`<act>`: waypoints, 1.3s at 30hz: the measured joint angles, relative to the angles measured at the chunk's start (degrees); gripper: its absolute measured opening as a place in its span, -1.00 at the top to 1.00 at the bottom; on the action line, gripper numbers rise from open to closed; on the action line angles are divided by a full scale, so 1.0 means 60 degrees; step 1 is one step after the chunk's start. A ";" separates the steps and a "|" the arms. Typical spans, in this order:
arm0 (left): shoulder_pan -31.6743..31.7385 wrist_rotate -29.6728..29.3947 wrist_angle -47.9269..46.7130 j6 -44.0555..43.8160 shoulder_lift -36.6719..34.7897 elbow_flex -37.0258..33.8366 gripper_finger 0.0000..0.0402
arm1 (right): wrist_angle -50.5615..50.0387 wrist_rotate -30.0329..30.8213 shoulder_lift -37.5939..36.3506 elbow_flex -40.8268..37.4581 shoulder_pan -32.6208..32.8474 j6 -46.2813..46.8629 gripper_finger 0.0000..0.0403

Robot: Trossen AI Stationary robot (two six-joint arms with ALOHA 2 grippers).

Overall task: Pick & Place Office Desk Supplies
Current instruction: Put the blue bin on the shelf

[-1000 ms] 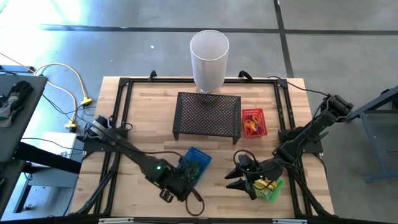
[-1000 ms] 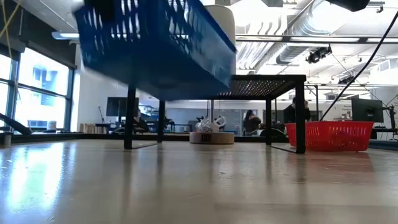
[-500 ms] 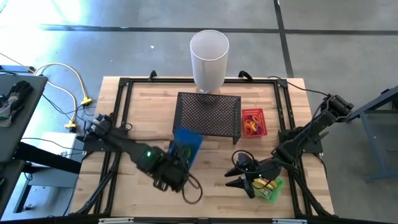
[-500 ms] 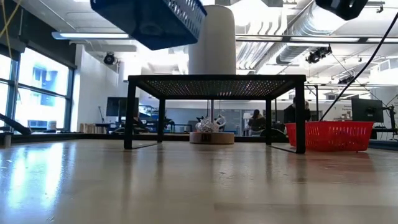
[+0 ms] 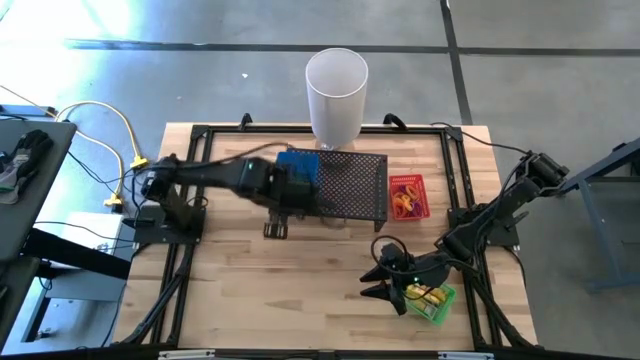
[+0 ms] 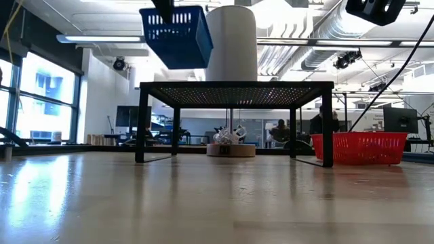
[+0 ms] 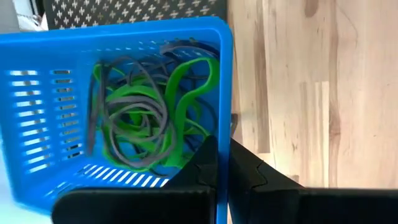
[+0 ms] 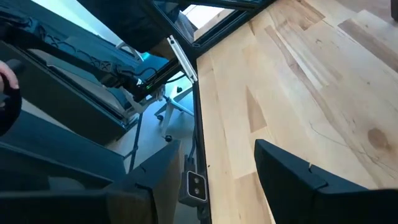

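While the left gripper (image 7: 216,168), jaws pinching the blue basket (image 5: 298,168) of green and grey bands (image 7: 146,112), hangs mid-frame above the mesh stand (image 5: 345,185), placement remains; right gripper (image 5: 388,282), jaws spread, waits lower right.

Left gripper (image 7: 221,165): clamped on basket (image 7: 124,106) wall, raised over stand (image 5: 345,185). Right gripper (image 5: 385,285): fingers apart, raised, beside stand's near-right.
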 joint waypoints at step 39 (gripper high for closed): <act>0.0897 0.0596 0.2463 0.0847 -0.0290 -0.2945 0.99 | -0.0102 0.0505 0.0000 0.0000 0.0000 0.0265 0.06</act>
